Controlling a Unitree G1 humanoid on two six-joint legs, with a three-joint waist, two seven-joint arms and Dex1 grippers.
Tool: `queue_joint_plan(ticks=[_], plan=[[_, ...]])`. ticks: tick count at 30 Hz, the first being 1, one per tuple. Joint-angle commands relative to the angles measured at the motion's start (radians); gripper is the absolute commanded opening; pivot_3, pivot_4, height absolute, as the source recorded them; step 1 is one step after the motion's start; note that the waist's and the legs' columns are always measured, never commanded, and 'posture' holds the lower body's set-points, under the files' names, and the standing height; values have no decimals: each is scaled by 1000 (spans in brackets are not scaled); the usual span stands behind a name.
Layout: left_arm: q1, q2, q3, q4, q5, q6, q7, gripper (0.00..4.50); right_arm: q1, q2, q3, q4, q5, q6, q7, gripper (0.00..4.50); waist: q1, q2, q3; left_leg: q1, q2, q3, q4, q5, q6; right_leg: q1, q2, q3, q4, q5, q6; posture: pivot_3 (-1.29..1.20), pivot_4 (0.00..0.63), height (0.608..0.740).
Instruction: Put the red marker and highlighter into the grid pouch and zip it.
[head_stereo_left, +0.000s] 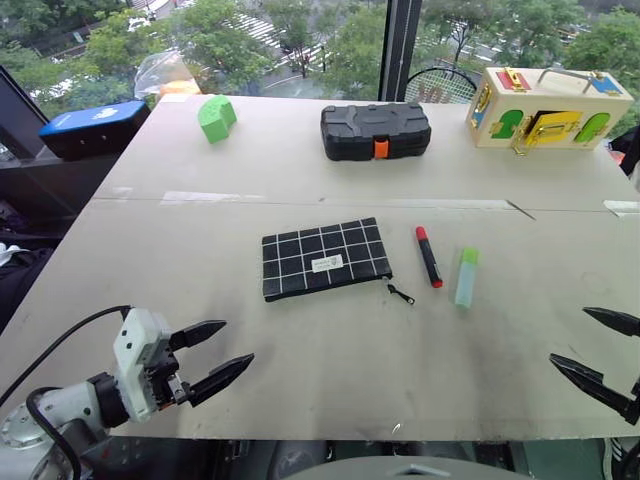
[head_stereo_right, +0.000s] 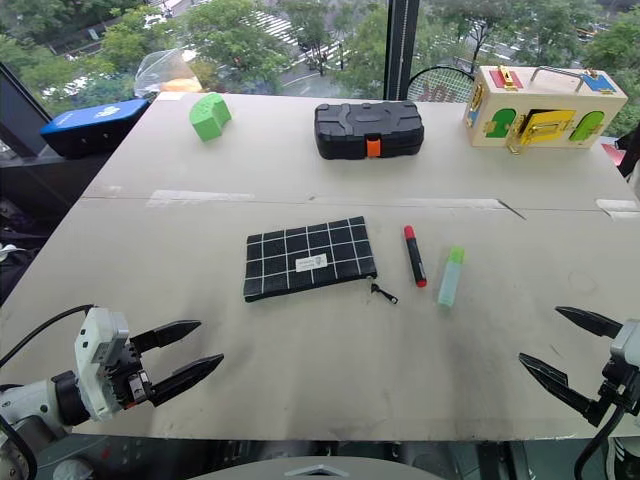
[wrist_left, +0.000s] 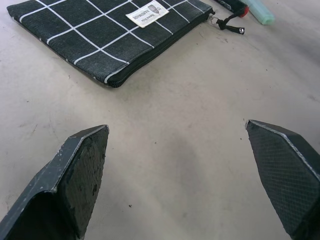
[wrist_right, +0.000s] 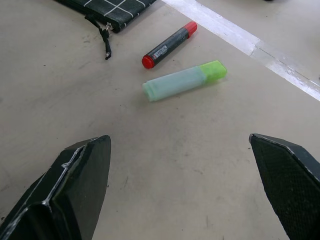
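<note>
Left gripper and right gripper low, fingers spread, empty.

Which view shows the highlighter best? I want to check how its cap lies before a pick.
The right wrist view: the highlighter lies whole and large, bright green cap away from the camera, beside the red marker. Both eye views show it small, right of the marker. The left wrist view catches just one pale end at the edge.

No wording before me can be read. The grid pouch carries a small white label with dark print too fine to make out; the red marker bears a pale printed strip, likewise illegible.
</note>
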Motion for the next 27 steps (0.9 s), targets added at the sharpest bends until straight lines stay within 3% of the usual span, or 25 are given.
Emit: queue_joint_plan(ticks=[1, 5, 8, 13, 17, 22, 27], plan=[[-74, -10, -10, -7, -48, 47, 70, 4468, -16, 8, -16, -78, 47, 16, -49, 4500, 0, 0, 0, 0, 0, 0, 0, 0, 0, 0, 0, 0, 0, 0, 0, 0, 150, 740], [-220, -62, -17, -15, -136, 165, 237, 4468, -91, 11, 54, -199, 124, 97, -153, 4500, 2, 2, 0, 0, 0, -1, 1, 0, 0, 0, -1, 0, 1, 0, 1, 0, 150, 740], [-251, -45, -26, 2, -102, 177, 264, 4468, -124, 2, 83, -243, 154, 129, -182, 4500, -3, -2, -3, 1, 0, -1, 1, 1, 2, 1, 1, 0, 1, 2, -3, 0, 150, 740], [-258, 94, -153, 228, 374, -446, 114, 4468, -112, -31, 127, -278, 165, 129, -132, 4500, 2, -3, -4, 0, -1, 1, 0, 2, 2, 0, 2, 0, 0, 2, -3, 0, 150, 740], [-331, 144, -217, 459, 561, -843, 105, 4468, -81, -26, 146, -290, 168, 112, -100, 4500, 9, 0, -3, 0, -1, 1, -1, -1, 1, 0, 0, 0, -1, 1, -4, 0, 150, 740], [-438, 143, -301, 643, 690, -1086, 166, 4468, -35, -10, 155, -300, 164, 81, -64, 4500, 8, -1, -3, -1, -1, 1, -1, -2, 2, 0, -2, 0, -1, 1, -4, 0, 150, 740], [-540, 118, -395, 759, 822, -1197, 248, 4468, -2, 10, 163, -292, 133, 38, -47, 4500, 8, 2, -4, -1, -1, 1, -1, -1, 4, 0, -3, -1, -1, 1, -4, 0, 150, 740]])
